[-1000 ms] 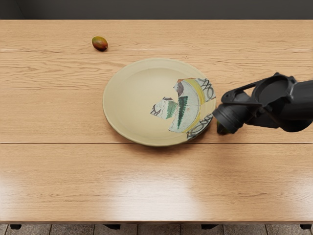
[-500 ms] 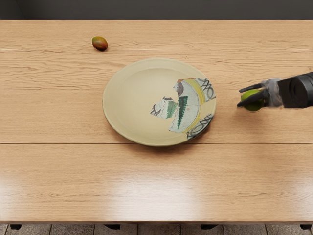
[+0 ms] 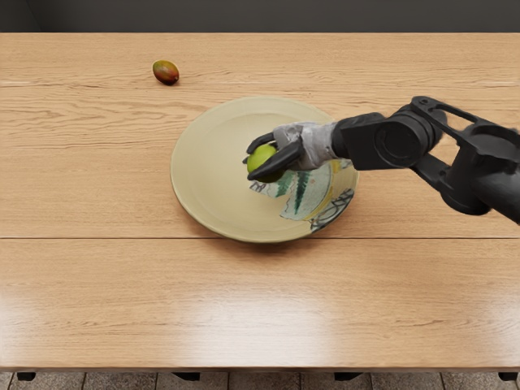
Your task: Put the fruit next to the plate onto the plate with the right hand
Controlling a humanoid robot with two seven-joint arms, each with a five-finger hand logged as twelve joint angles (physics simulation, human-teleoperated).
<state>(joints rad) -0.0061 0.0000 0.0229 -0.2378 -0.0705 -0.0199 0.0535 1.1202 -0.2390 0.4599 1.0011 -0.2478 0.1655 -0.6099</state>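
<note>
Right arm (image 3: 422,146) reaches in from the right edge, forearm running leftward over the right rim of the plate (image 3: 203,154). Right hand (image 3: 302,145) is closed around the green fruit (image 3: 260,157); dark fingers (image 3: 282,159) wrap its near and far sides, and the fruit sticks out past them on the left. Fruit looks roundish, with no clear long axis to line up. It sits over the middle of the plate, just left of the painted patch on the plate's right half. Cannot tell whether it touches the plate surface or hangs a little above it; no clear gap or contact shows. The key relation is vertical: the target lies straight beneath the hand, with plate on every side of the fruit, so no more sideways travel looks needed. Judged next step: lower if needed, then let the fingers go, gently, since a round fruit may roll on the shallow dish. A second, reddish-green fruit (image 3: 166,71) lies on the table (image 3: 122,284) far left, well apart from the hand. Left arm not seen.
</note>
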